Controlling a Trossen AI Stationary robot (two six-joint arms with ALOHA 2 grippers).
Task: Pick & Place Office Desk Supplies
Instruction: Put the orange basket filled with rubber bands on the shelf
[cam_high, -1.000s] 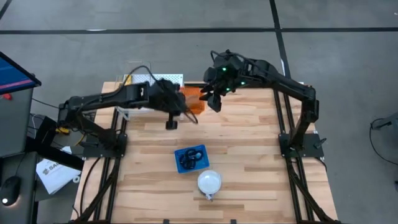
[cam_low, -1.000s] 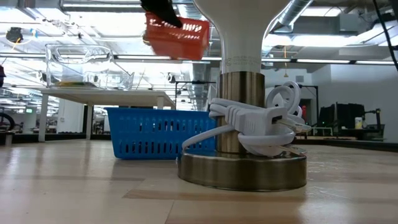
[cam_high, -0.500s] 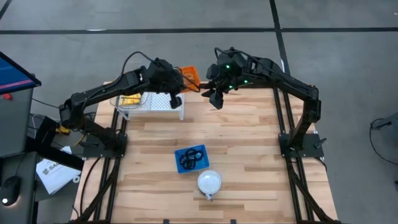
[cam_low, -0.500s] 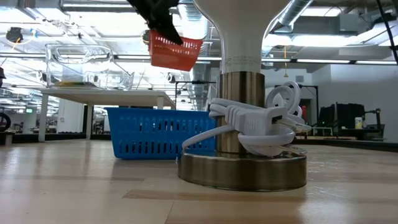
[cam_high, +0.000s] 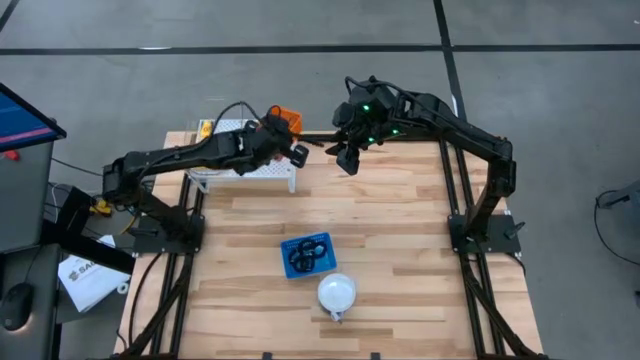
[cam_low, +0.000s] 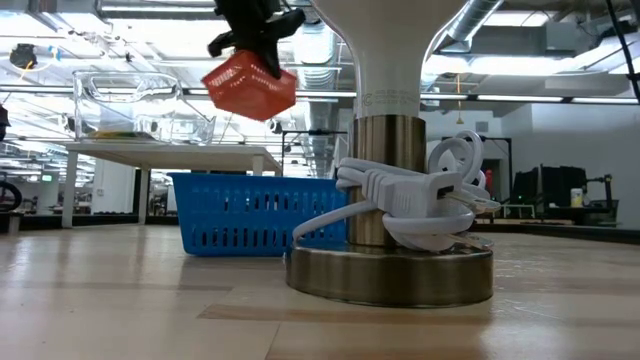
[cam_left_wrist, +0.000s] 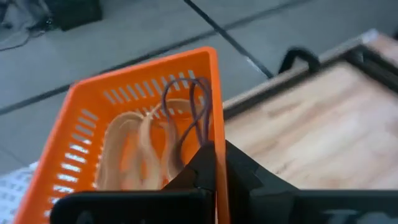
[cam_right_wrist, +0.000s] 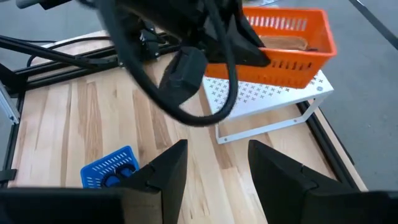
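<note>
1. Since the earlier frames, the left arm has swung its load back toward the upper-left part of the high view, and in the low view the small orange slotted plastic basket (cam_low: 250, 87) now hangs tilted instead of level.
2. The left gripper (cam_left_wrist: 214, 163) is clamped on the near rim of that orange basket, one dark finger (cam_left_wrist: 242, 171) outside the wall and its partner inside, so the basket rides along as a carrier.
3. Inside the basket lie thin tan rubber-band loops (cam_left_wrist: 144, 144) and a darker purplish loop (cam_left_wrist: 186, 118), resting against the slotted wall; holding the container rather than each band likely keeps such floppy items together.
4. In the high view the basket (cam_high: 284, 119) sits above the far end of the white perforated metal stand (cam_high: 250, 168) in the upper left, probably heading to be set down there.
5. The right gripper (cam_right_wrist: 214, 163) hovers open in the upper middle of the high view, its fingers spread and empty, apparently waiting clear of the left arm.
6. Lower centre in the high view, a small blue slotted plastic basket (cam_high: 290, 246) holds small black rings (cam_high: 307, 256), just above a white round dome-shaped lamp (cam_high: 337, 293) on the light wooden table (cam_high: 400, 230).
</note>
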